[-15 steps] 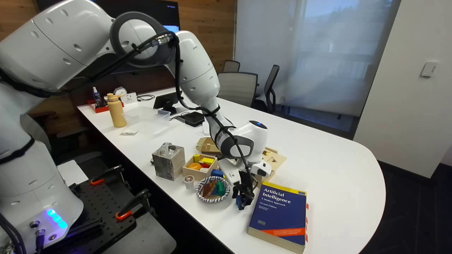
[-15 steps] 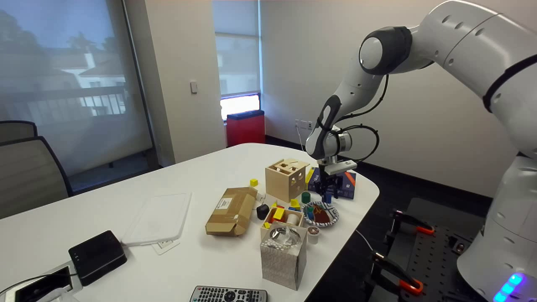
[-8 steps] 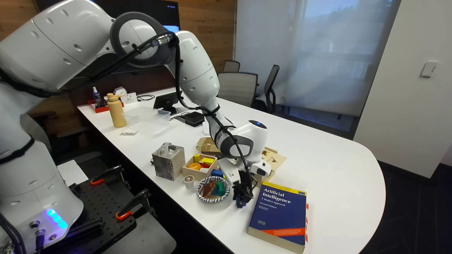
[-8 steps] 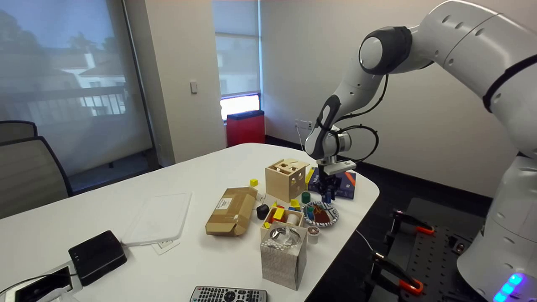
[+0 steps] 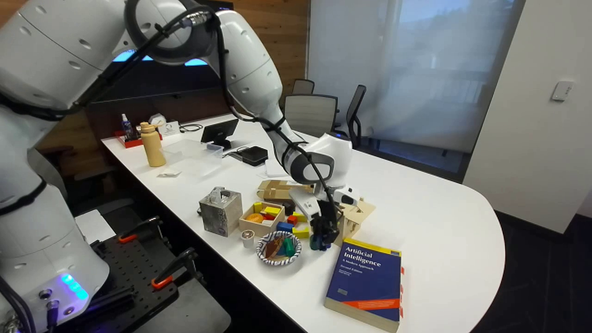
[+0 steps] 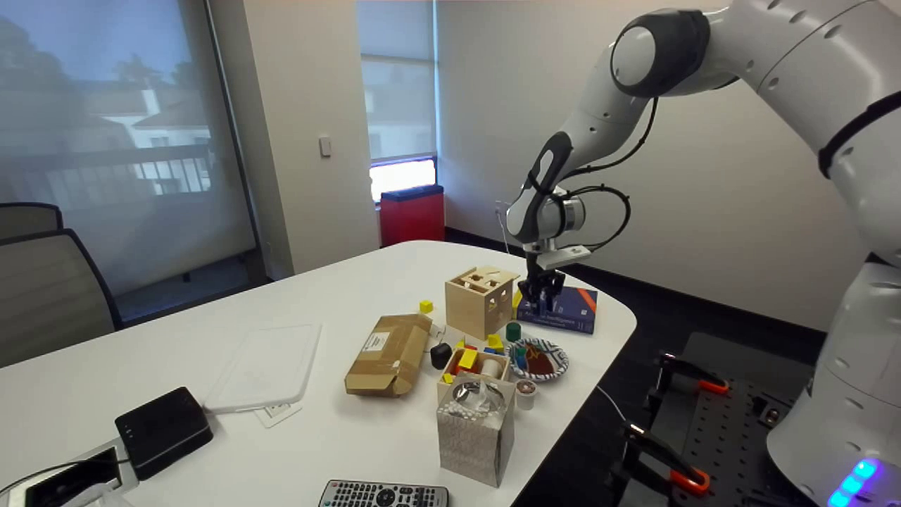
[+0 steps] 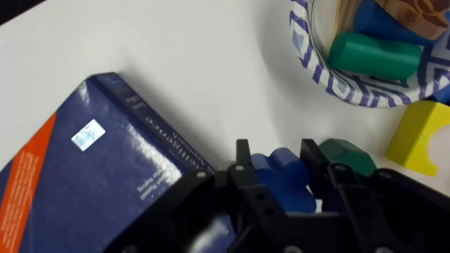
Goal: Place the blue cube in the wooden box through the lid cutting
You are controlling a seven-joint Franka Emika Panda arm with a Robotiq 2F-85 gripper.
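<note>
The lobed blue block (image 7: 283,181) is pinched in the hand (image 7: 276,154), near the wooden box (image 6: 464,306) and outside it. In the wrist view its rounded lobes face the top edge; the direction of its long axis cannot be told. In both exterior views the arm (image 6: 598,120) arches outward and down, the hand pointing toward the surface (image 5: 430,231).

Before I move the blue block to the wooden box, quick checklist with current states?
1. Grip: ok; tool closed on blue block.
2. Cut-out lid on wooden box: ok, facing up in an exterior view.
3. Tool above lid: not ok; in an exterior view it hangs beside the box.
4. Block fits through lid: cannot tell.
5. Tool clear of green block: cannot tell; the tool partly hides it in the wrist view.
</note>
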